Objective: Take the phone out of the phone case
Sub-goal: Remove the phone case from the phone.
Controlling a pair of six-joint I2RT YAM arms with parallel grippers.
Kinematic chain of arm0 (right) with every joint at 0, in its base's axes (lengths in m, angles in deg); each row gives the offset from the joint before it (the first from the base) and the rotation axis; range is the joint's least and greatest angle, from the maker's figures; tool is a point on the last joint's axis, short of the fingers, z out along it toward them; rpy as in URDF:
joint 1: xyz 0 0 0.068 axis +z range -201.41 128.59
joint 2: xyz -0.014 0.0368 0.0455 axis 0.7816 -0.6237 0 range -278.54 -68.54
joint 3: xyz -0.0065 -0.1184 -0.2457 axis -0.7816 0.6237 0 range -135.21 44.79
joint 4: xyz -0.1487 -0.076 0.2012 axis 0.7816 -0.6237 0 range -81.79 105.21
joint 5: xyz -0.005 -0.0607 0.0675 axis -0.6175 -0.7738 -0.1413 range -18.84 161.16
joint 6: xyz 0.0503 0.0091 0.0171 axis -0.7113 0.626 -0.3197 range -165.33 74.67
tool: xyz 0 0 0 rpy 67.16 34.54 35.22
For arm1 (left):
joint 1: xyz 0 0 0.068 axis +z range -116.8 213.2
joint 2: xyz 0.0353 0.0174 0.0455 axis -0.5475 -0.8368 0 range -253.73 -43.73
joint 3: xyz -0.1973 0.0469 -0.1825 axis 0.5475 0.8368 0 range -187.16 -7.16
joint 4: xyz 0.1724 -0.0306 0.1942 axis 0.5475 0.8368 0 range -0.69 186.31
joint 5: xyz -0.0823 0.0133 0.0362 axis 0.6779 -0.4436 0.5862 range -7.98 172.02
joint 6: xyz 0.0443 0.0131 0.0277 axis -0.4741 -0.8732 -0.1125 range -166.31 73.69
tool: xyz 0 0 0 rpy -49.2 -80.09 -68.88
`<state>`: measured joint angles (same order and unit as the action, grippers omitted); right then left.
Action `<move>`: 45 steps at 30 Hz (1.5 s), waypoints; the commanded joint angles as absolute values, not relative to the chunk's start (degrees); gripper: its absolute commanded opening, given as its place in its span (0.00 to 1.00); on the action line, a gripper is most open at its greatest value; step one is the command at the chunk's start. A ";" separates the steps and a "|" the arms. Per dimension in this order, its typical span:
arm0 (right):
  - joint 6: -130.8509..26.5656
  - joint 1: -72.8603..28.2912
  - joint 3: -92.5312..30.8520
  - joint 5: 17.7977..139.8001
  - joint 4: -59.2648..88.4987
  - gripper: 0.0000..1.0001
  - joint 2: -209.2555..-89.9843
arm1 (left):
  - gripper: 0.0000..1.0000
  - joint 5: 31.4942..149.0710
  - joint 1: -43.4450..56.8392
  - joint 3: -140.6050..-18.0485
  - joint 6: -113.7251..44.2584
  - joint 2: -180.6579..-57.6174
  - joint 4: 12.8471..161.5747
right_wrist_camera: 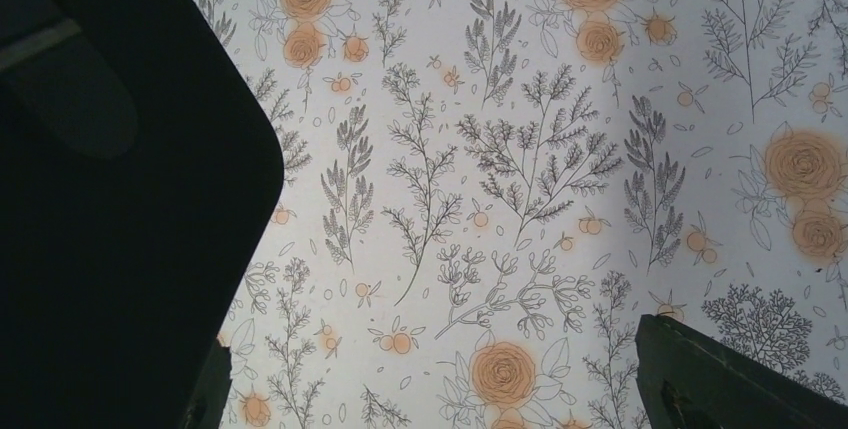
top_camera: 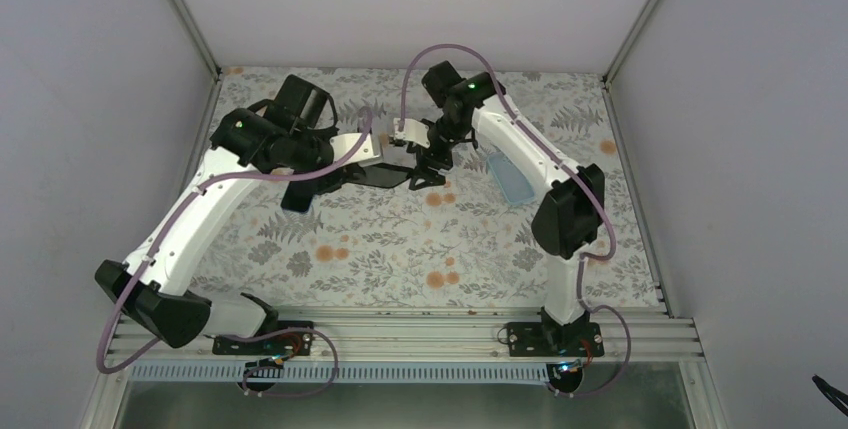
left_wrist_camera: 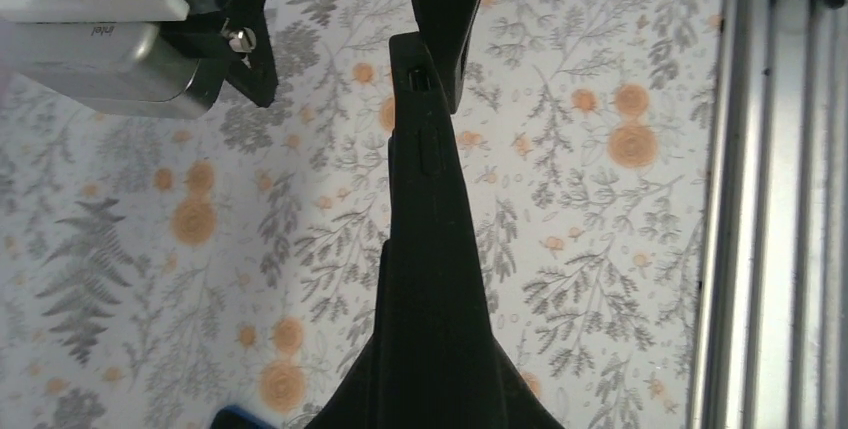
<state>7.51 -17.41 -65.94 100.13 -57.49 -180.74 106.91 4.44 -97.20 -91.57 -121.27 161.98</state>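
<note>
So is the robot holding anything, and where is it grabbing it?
The left tool pinches the black phone at one end, edge-on. The right tool looks open beside its other end.

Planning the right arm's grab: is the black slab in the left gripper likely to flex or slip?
Probably stiff: the black slab juts from the left gripper with a straight edge, no sag. Its faces look smooth, so a light pinch may slip. Held at one end only, it could twist if the open right gripper nudges it.
</note>
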 commanded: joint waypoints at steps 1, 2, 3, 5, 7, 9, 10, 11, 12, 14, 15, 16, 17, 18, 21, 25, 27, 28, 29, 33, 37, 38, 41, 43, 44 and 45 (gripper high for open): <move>7.99 -21.80 -74.32 99.72 -54.61 1.00 -185.33 | 0.02 113.37 -0.96 -95.27 -90.64 -117.26 167.09; 7.67 -22.23 -75.83 99.80 -54.56 1.00 -186.14 | 0.02 113.04 -1.37 -95.08 -90.36 -116.67 167.10; 6.91 -22.58 -77.21 99.58 -53.97 1.00 -186.93 | 0.02 112.93 -1.69 -94.90 -90.14 -116.23 167.10; 5.31 -23.44 -79.71 99.10 -52.25 1.00 -188.26 | 0.02 113.07 -2.19 -94.83 -89.75 -115.32 167.10; 4.18 -23.76 -81.01 98.69 -50.60 1.00 -189.26 | 0.02 113.28 -2.39 -95.04 -89.66 -114.71 167.10; 3.79 -24.09 -81.32 98.78 -49.93 1.00 -189.75 | 0.02 113.78 -2.40 -95.05 -89.73 -114.13 167.10; 3.90 -24.24 -81.26 98.86 -49.80 1.00 -189.95 | 0.02 113.93 -2.40 -94.94 -89.77 -113.70 167.10; 3.85 -24.30 -81.10 98.82 -49.56 1.00 -190.17 | 0.02 113.93 -2.40 -94.82 -89.82 -113.45 167.10; 3.76 -24.53 -81.07 98.74 -49.36 1.00 -190.34 | 0.02 113.84 -2.40 -94.69 -89.98 -113.32 167.10; 3.21 -25.09 -80.89 98.45 -48.63 1.00 -190.70 | 0.02 113.62 -2.40 -94.61 -90.08 -113.23 167.10; 3.02 -25.38 -80.89 98.56 -48.57 1.00 -190.77 | 0.02 113.44 -2.38 -94.61 -90.29 -113.33 167.10; 3.12 -25.66 -80.82 98.97 -48.86 1.00 -190.76 | 0.02 113.16 -2.40 -94.71 -90.43 -113.44 167.02; 3.26 -25.89 -80.51 99.44 -49.16 1.00 -190.64 | 0.02 112.73 -2.40 -94.65 -90.64 -113.57 167.01; 3.39 -26.04 -79.78 99.84 -49.33 1.00 -190.01 | 0.02 112.23 -2.40 -94.60 -90.84 -113.59 166.93; 4.14 -26.19 -72.50 101.41 -48.24 1.00 -185.66 | 0.02 109.85 -2.40 -94.06 -90.59 -113.63 164.80; 4.35 -26.04 -59.85 103.58 -43.78 1.00 -175.68 | 0.02 106.52 -2.25 -92.86 -88.71 -112.62 157.98; 3.97 -26.01 -54.96 103.86 -42.31 1.00 -171.19 | 0.02 105.72 -2.18 -92.32 -88.00 -112.25 154.64; 3.22 -26.03 -52.72 104.08 -41.09 1.00 -168.80 | 0.02 105.62 -2.10 -92.15 -87.94 -112.33 153.38; 2.42 -25.98 -50.91 104.65 -40.11 1.00 -166.74 | 0.02 105.68 -2.05 -92.24 -87.94 -112.55 152.39; 0.14 -25.42 -46.32 106.97 -37.62 1.00 -158.54 | 0.02 107.39 -1.80 -94.79 -88.62 -115.59 151.75; -1.50 -25.35 -39.70 107.44 -32.39 1.00 -153.69 | 0.02 109.42 -1.70 -96.80 -88.56 -117.86 152.23; -1.65 -25.31 -38.42 107.67 -30.28 1.00 -152.57 | 0.02 109.53 -1.65 -96.67 -88.36 -117.93 151.68; -1.56 -25.38 -31.69 109.44 -25.02 1.00 -149.88 | 0.02 109.19 -1.46 -96.25 -87.74 -117.20 149.64; -1.58 -25.53 -29.40 108.87 -23.17 1.00 -148.96 | 0.02 109.26 -1.23 -96.27 -87.48 -116.81 149.02; -2.12 -25.75 -28.22 108.79 -21.73 1.00 -148.61 | 0.02 109.36 -1.13 -96.34 -87.45 -116.70 149.01; -2.13 -25.83 -27.26 108.85 -20.91 1.00 -148.27 | 0.02 109.42 -1.09 -96.17 -87.51 -116.62 149.07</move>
<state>-0.62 -25.63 -31.10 106.97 -27.81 -149.51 106.69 -1.63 -94.33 -88.46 -118.54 154.24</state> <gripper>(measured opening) 0.997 0.112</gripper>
